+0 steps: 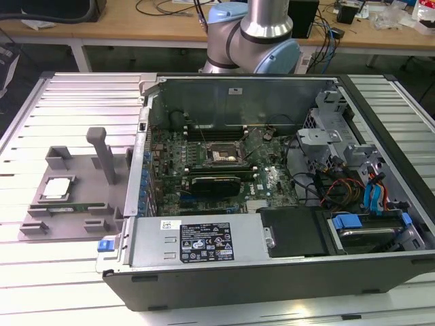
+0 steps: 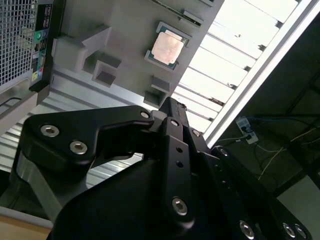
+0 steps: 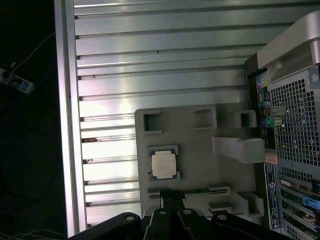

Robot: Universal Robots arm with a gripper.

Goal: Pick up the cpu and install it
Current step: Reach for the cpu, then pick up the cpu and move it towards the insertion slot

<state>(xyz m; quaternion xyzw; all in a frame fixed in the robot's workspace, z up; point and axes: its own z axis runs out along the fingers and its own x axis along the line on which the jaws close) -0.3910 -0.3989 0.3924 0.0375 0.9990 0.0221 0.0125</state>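
The cpu [image 1: 58, 188] is a small square chip with a silvery top. It lies flat in a recess of the grey fixture [image 1: 85, 183] at the exterior view's left, beside the open computer case. Both wrist views look down on the cpu [image 2: 167, 48] [image 3: 164, 164] from well above. My black gripper [image 2: 169, 102] [image 3: 167, 192] hangs high over the fixture, apart from the chip. Its fingers meet at a narrow tip with nothing between them. The black socket frame [image 1: 221, 153] sits on the green board inside the case.
A long green memory stick [image 1: 68, 207] lies in the fixture just in front of the cpu, and a tall grey post [image 1: 103, 157] rises from the fixture. The case wall [image 1: 139, 163] stands between fixture and board. Cables and drive bays [image 1: 353, 190] crowd the case's right side.
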